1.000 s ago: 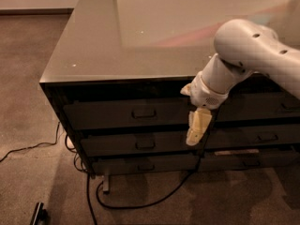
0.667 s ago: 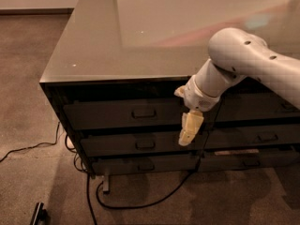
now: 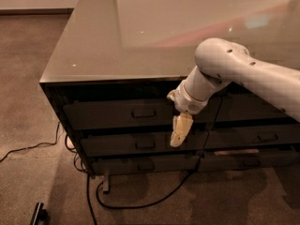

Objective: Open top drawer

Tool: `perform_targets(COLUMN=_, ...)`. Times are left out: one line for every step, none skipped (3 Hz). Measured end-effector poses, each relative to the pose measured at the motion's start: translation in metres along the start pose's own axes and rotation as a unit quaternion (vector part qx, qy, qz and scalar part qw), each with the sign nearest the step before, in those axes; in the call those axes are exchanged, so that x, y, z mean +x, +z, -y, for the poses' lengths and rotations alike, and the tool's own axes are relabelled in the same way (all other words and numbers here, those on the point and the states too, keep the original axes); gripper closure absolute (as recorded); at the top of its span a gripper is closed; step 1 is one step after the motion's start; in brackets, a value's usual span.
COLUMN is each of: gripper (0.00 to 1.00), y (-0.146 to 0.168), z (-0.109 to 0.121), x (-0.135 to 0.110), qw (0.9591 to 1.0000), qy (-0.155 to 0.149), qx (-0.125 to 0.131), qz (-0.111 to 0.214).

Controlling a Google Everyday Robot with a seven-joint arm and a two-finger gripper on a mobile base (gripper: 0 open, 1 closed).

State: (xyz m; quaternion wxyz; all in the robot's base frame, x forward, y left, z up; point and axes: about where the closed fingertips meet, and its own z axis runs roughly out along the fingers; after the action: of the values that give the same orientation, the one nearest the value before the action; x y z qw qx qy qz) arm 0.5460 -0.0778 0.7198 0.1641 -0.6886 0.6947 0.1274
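The top drawer (image 3: 108, 115) is the dark front panel just under the glossy cabinet top, in the left column. It sits flush with the cabinet. Its small rectangular handle (image 3: 144, 113) is at the panel's centre. My gripper (image 3: 179, 131) is cream-coloured and points downward in front of the drawer fronts. It hangs to the right of the handle and slightly below it, near the drawer's right end, not touching the handle. The white arm (image 3: 243, 74) reaches in from the right.
Two shallower dark drawers (image 3: 131, 145) lie below the top one. A second column of drawers (image 3: 255, 137) stands to the right. Black cables (image 3: 140, 203) trail on the carpet beneath the cabinet. A small dark object (image 3: 38, 213) lies at the lower left.
The arm and gripper have moved left along the drawer fronts, closer to the top drawer's handle. The drawer has not moved.
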Motion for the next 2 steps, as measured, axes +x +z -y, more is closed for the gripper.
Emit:
perform_targets(gripper=0.00, y=0.016, z=0.015, x=-0.001, qw=0.9998, qy=-0.009, qx=-0.004, qz=-0.014)
perform_targets(gripper=0.00, y=0.026, z=0.032, x=-0.005, qw=0.9994, qy=-0.017, qx=-0.001, qz=-0.030)
